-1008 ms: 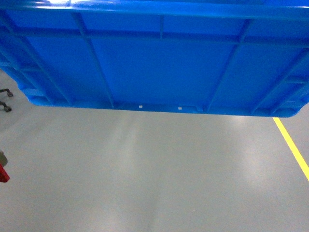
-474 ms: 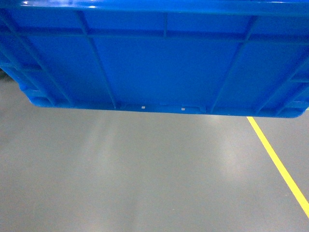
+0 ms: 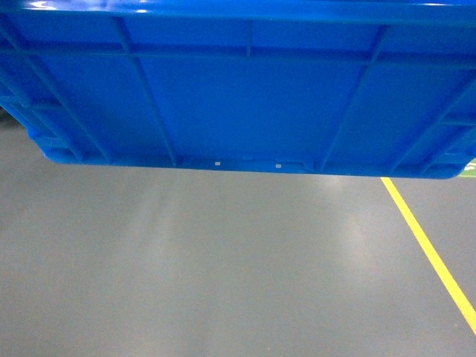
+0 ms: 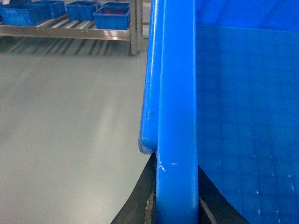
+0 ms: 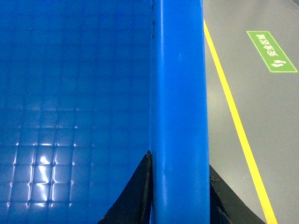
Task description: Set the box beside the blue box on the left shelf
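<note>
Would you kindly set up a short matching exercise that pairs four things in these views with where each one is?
Things:
1. box
2. yellow floor line
3. green floor sign
4. smaller blue crates

Places:
A. on the steel-framed rack in the background
B. painted on the floor beyond the yellow line
C. clamped at its rims by the left gripper and right gripper
D. running across the grey floor on the right

Pairs: 1-C, 2-D, 3-B, 4-A

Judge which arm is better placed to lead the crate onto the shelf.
Left, probably. Both hands clamp the box rim, but the roller shelf with smaller blue crates shows only in the left hand view; the right hand faces a yellow floor line.
</note>
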Controlling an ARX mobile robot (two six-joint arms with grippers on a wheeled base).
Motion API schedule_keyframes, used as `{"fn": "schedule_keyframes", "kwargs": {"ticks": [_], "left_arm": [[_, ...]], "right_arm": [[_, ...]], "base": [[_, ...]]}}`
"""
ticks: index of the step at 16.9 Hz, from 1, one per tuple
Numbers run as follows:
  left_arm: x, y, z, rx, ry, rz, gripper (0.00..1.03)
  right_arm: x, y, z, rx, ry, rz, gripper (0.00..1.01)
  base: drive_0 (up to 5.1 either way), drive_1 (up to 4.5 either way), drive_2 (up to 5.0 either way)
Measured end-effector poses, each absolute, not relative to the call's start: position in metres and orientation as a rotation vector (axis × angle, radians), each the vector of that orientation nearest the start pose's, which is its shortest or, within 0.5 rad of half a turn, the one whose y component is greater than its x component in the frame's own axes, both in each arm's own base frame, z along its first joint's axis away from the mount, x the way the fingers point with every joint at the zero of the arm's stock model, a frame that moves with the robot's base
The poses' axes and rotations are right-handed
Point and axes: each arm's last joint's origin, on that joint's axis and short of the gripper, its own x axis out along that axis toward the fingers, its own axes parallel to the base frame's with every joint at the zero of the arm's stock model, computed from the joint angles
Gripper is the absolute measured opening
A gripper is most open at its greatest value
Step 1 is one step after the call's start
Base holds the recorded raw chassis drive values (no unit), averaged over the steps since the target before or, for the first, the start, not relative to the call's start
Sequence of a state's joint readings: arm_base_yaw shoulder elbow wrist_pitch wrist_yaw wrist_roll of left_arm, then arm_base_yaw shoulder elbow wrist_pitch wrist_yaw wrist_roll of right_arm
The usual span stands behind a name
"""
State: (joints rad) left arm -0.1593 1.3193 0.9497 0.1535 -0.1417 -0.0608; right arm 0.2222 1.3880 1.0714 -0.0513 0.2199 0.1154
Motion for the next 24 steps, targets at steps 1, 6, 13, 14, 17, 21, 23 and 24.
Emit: {"fn": "schedule_keyframes", "kwargs": {"ticks": [1, 6, 13, 14, 17, 21, 23, 24], "left_arm": [[0.2955, -0.0433, 0.3062, -0.027, 0.212, -0.011, 0.08], [0.2957, -0.0433, 0.3061, -0.028, 0.211, -0.011, 0.08], [0.2957, -0.0434, 0.3059, -0.03, 0.213, -0.011, 0.08], [0.2956, -0.0433, 0.3058, -0.03, 0.214, -0.011, 0.08], [0.2957, -0.0433, 0.3059, -0.03, 0.213, -0.011, 0.08], [0.2956, -0.0433, 0.3056, -0.03, 0.216, -0.011, 0.08], [0.2957, -0.0433, 0.3061, -0.03, 0.211, -0.01, 0.08], [0.2957, -0.0433, 0.3061, -0.028, 0.211, -0.011, 0.08]], "right_arm": [[0.3068, 0.0628, 0.309, 0.033, 0.361, -0.019, 0.2], [0.3068, 0.0628, 0.3091, 0.033, 0.36, -0.019, 0.2], [0.3069, 0.0629, 0.3092, 0.033, 0.358, -0.018, 0.2], [0.3069, 0.0629, 0.3092, 0.033, 0.359, -0.018, 0.2], [0.3069, 0.0629, 0.3092, 0.033, 0.359, -0.018, 0.2], [0.3068, 0.0629, 0.3092, 0.033, 0.359, -0.018, 0.2], [0.3069, 0.0629, 0.309, 0.033, 0.36, -0.017, 0.2], [0.3069, 0.0629, 0.309, 0.033, 0.36, -0.017, 0.2]], "base": [[-1.6, -1.64, -1.6], [-1.3, -0.47, -2.2], [-0.1, 4.22, -4.4], [-0.1, 4.23, -4.3], [-0.1, 4.23, -4.3], [0.0, 4.24, -4.3], [0.0, 4.26, -4.3], [0.0, 4.26, -4.3]]}}
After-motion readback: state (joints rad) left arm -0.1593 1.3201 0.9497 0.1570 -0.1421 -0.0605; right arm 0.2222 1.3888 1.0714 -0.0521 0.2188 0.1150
